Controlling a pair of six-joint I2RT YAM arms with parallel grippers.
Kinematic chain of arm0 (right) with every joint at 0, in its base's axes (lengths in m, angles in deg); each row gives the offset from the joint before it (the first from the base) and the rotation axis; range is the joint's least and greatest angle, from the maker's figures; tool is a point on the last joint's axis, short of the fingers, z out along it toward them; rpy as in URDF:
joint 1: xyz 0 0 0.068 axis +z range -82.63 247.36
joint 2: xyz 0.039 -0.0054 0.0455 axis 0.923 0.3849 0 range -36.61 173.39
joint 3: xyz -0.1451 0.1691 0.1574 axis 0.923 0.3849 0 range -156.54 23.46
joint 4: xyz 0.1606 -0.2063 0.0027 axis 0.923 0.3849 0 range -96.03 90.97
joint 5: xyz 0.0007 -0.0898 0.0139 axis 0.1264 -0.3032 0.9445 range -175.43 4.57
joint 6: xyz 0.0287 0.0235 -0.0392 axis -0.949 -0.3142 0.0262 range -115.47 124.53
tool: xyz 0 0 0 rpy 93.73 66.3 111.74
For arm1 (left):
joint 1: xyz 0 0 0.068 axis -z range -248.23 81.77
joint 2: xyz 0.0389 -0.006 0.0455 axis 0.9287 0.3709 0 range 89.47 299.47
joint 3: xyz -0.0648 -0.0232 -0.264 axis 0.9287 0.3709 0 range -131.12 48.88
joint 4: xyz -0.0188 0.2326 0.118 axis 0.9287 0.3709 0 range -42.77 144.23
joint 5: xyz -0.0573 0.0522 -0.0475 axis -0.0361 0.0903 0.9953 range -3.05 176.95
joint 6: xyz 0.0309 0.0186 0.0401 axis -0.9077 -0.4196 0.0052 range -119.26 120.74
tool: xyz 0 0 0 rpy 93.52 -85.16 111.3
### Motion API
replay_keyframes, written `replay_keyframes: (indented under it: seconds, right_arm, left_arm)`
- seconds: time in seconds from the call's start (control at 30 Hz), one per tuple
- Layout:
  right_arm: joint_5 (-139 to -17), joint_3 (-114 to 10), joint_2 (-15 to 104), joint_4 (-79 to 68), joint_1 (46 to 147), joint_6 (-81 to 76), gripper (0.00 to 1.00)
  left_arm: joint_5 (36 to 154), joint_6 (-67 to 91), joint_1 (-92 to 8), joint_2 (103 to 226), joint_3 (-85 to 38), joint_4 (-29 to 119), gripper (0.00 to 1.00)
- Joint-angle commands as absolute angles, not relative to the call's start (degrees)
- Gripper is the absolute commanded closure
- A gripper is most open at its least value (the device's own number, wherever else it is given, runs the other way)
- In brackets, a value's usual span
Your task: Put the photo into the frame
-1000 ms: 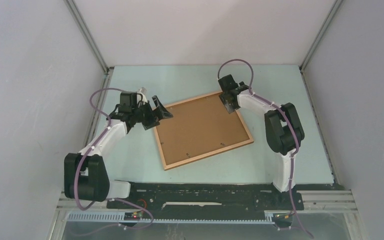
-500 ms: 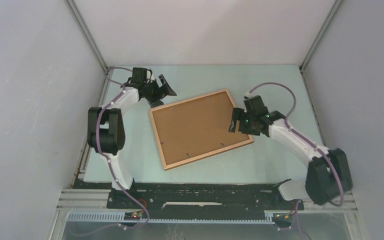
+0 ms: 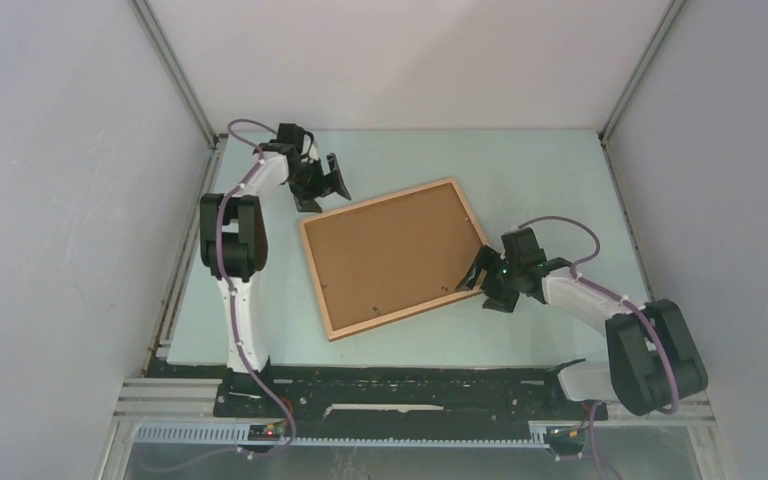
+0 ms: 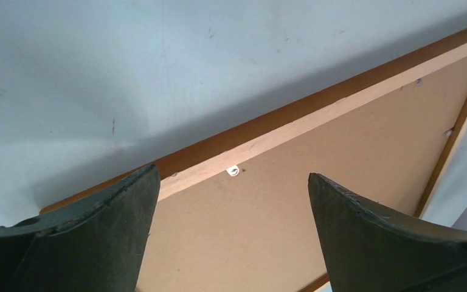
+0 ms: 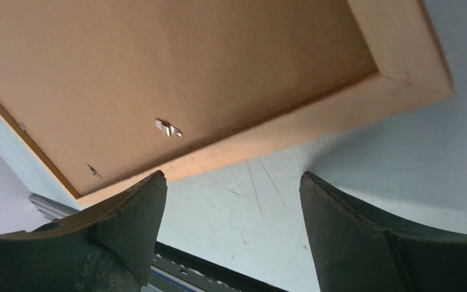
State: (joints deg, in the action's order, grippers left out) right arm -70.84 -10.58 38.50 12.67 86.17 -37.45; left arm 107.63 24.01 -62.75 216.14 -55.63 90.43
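I see my right gripper (image 3: 482, 290) open and empty just beside the frame (image 3: 316, 282), at its near-right corner. The left gripper (image 3: 323, 192), likewise open, is off its far-left corner.

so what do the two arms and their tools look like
Both the left arm and right arm have white links with chunky black joint housings, and a purple cable runs along each. The left tool and right tool are black with two broad, curved fingers. A small green light glows near the right tool.
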Motion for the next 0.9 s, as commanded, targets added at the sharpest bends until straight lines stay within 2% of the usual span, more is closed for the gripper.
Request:
replay_keyframes:
  seconds: [0.0,0.23,0.43,0.6,0.87]
  right_arm:
    - [-67.5,-10.5,42.5,3.8,86.1,-43.3,0.13]
    - [-67.7,-13.1,48.5,0.1,86.7,-45.2,0.16]
    - [-69.6,-22.9,55.2,6.5,86.8,-40.4,0.17]
    - [-69.0,-31.2,61.1,11.1,86.6,-35.1,0.21]
    - [-69.7,-44.7,70.9,17.3,86.5,-28.9,0.19]
  left_arm:
    - [109.1,20.2,-62.7,215.9,-54.6,97.2,0.00]
    - [113.6,24.4,-62.3,205.3,-34.5,87.5,0.00]
    - [114.9,26.8,-62.4,193.6,-19.5,80.4,0.00]
    - [117.2,27.0,-62.5,189.5,-11.7,79.7,0.00]
    - [117.8,26.5,-63.8,182.8,-4.6,77.7,0.00]
